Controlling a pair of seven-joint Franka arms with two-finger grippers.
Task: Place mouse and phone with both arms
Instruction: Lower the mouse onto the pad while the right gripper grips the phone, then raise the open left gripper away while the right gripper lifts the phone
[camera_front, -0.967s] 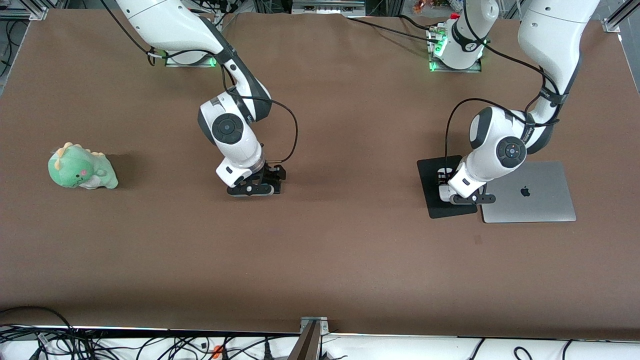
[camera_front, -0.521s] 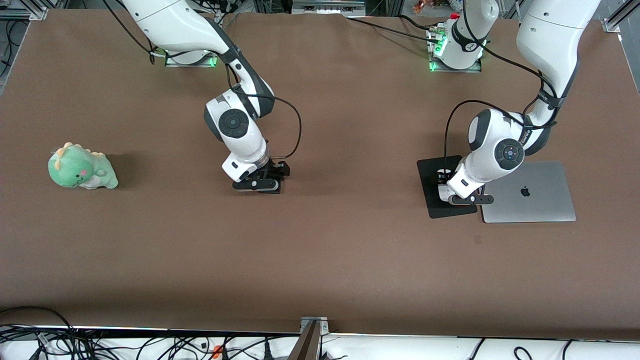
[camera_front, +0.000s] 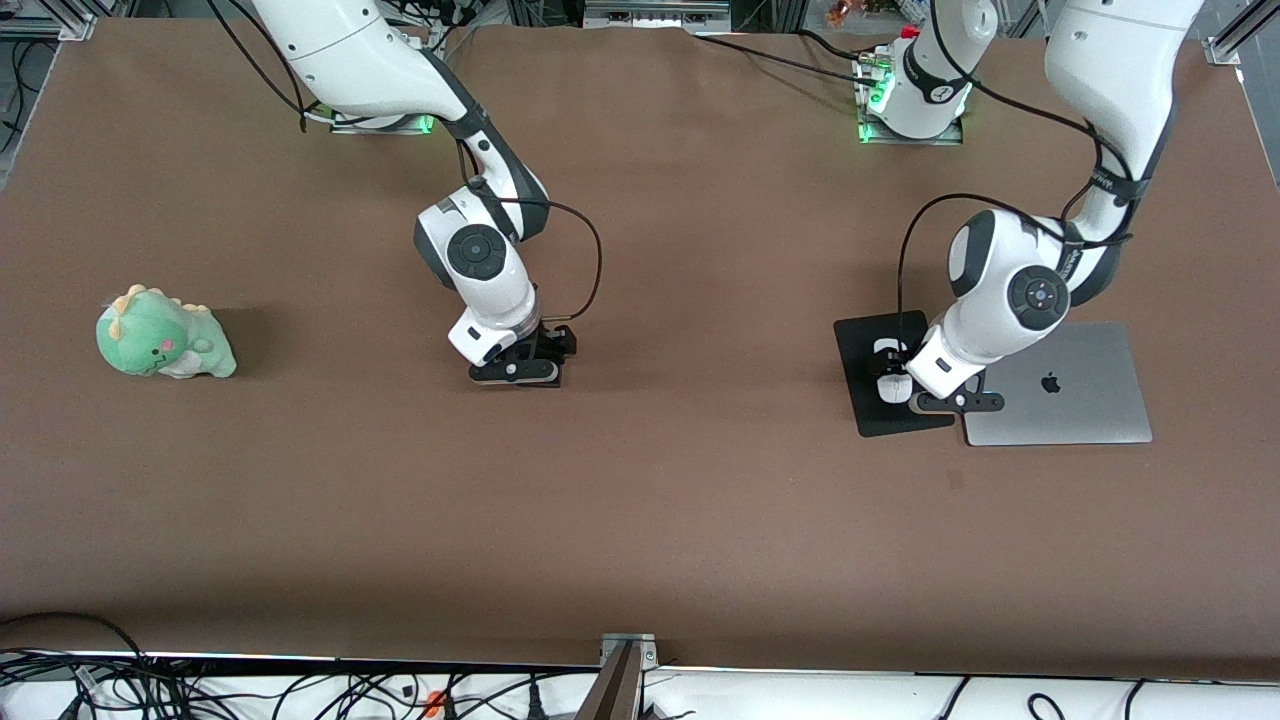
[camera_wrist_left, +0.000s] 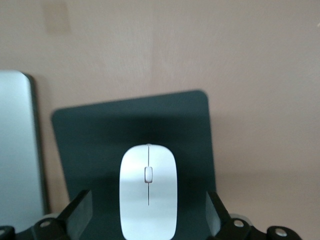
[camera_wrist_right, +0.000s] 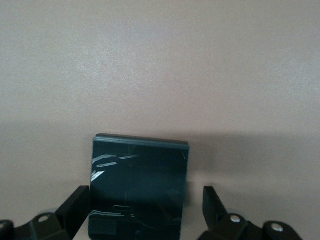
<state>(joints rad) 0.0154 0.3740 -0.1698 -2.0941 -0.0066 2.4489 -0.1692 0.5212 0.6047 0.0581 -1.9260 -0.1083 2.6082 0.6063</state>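
Note:
The white mouse (camera_wrist_left: 148, 192) lies on a black mouse pad (camera_wrist_left: 100, 135), which is also seen in the front view (camera_front: 885, 418). There part of the mouse (camera_front: 889, 373) shows beside the left arm's hand. My left gripper (camera_wrist_left: 148, 207) is open just above it, one finger on each side with a dark gap between. The phone (camera_wrist_right: 137, 185), a glossy black slab, lies flat on the brown table. My right gripper (camera_wrist_right: 144, 207) is open astride it, near the middle of the table. In the front view the right gripper (camera_front: 515, 372) hides the phone.
A closed silver laptop (camera_front: 1070, 400) lies beside the mouse pad, toward the left arm's end. A green dinosaur plush (camera_front: 160, 335) sits toward the right arm's end. The table's nearer edge carries a metal bracket (camera_front: 628, 650).
My left gripper has opened off the mouse and drawn back toward the laptop, uncovering the mouse on the pad. The right arm has lowered slightly, still open.

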